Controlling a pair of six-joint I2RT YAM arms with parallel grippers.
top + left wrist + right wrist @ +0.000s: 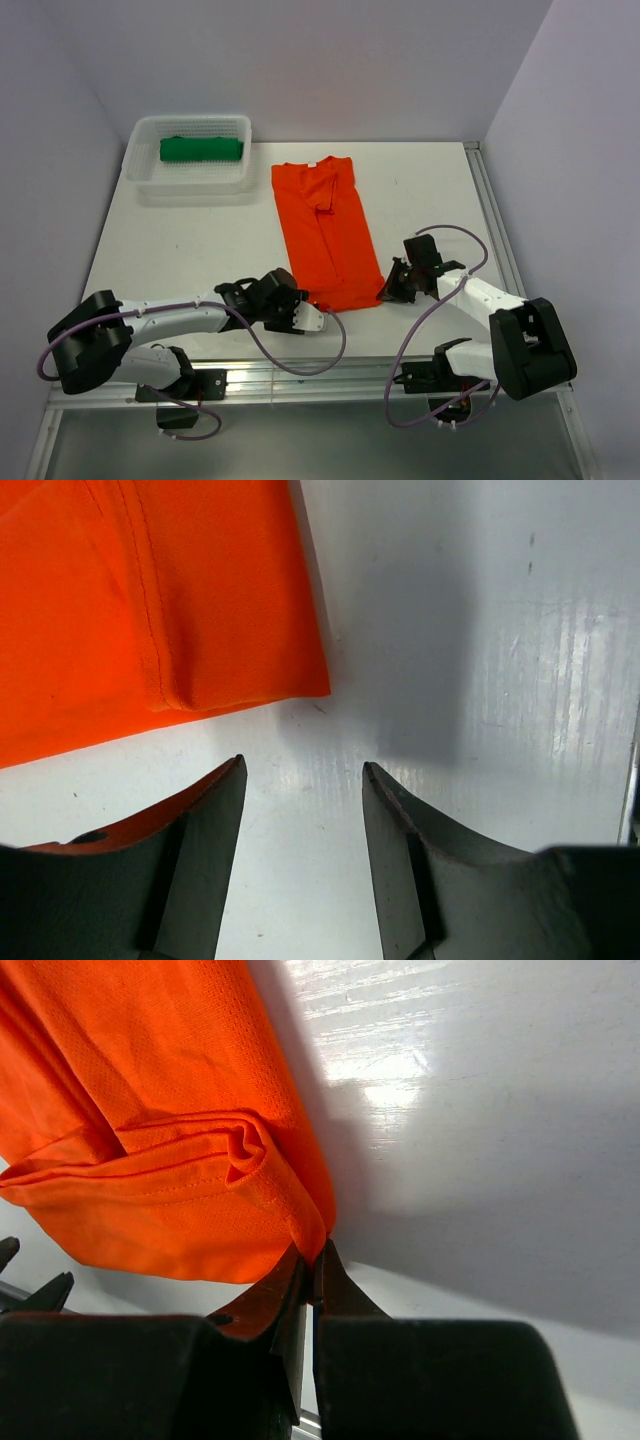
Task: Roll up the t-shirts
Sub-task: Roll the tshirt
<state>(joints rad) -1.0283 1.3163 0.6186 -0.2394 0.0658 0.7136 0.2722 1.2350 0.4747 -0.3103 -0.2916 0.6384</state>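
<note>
Right wrist: fingers (345,1298) apparently pinching orange t-shirt (150,1110) corner.

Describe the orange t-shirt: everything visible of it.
The orange t-shirt is orange-red cloth with a fine mesh-like knit and stitched hems. It lies flat on the white table, folded lengthwise into a narrow strip, sleeves tucked over the body, collar at the far end, bottom hem nearest the arms. The right claw is shut on the near right hem corner, where the layers bunch. The left claw stands open just short of the near left corner, apparently not touching it.
</note>
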